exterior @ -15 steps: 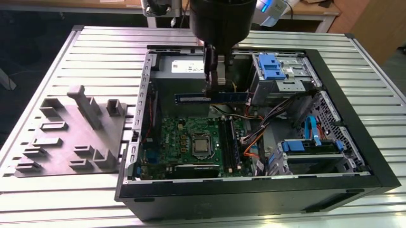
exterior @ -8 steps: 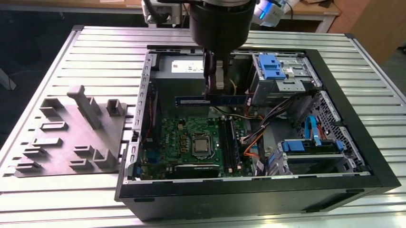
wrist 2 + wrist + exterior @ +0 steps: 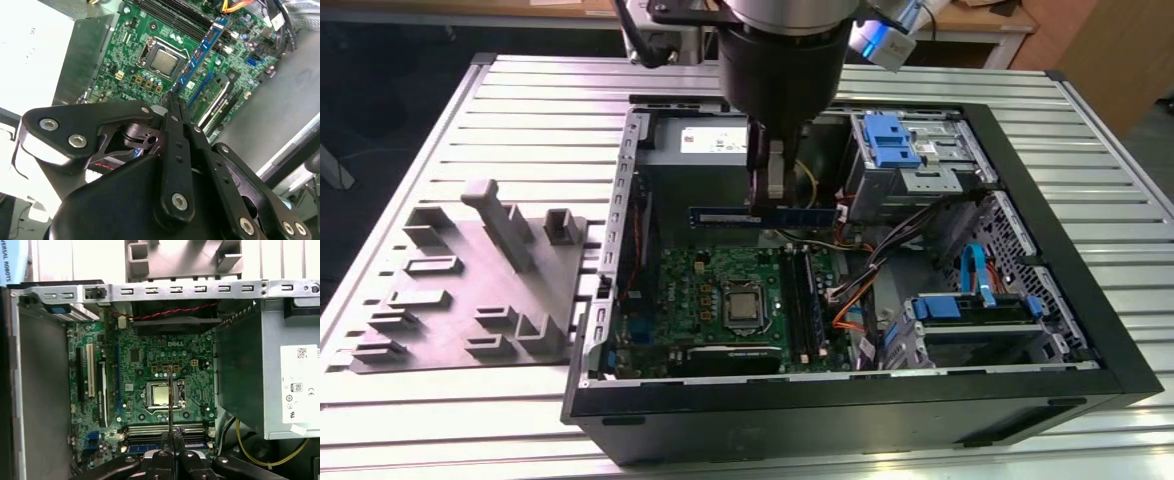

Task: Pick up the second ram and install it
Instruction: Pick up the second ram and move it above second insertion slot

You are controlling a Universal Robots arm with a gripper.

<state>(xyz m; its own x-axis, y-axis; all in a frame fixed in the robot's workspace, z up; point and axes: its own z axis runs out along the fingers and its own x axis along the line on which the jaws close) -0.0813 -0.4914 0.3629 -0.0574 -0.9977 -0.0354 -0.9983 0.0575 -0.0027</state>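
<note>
My gripper (image 3: 765, 203) hangs over the open computer case (image 3: 854, 400), shut on the second ram (image 3: 761, 215), a long blue-green stick held level above the motherboard (image 3: 707, 290). In the second wrist view the ram (image 3: 202, 50) runs out from between the fingertips (image 3: 175, 107), above the silver CPU (image 3: 165, 60). Seen edge-on in the first wrist view, the ram (image 3: 170, 400) is a thin line over the CPU (image 3: 161, 396), with the gripper (image 3: 170, 436) closed on it. The black memory slots (image 3: 165, 429) lie just past the CPU, and one (image 3: 150, 446) holds a bluish stick.
A grey holder fixture (image 3: 467, 290) stands on the slatted table at the exterior view's left. Inside the case are the power supply (image 3: 707, 140), blue-tabbed drive cages (image 3: 907, 150) (image 3: 974, 310) and orange and black cables (image 3: 854, 300) beside the slots.
</note>
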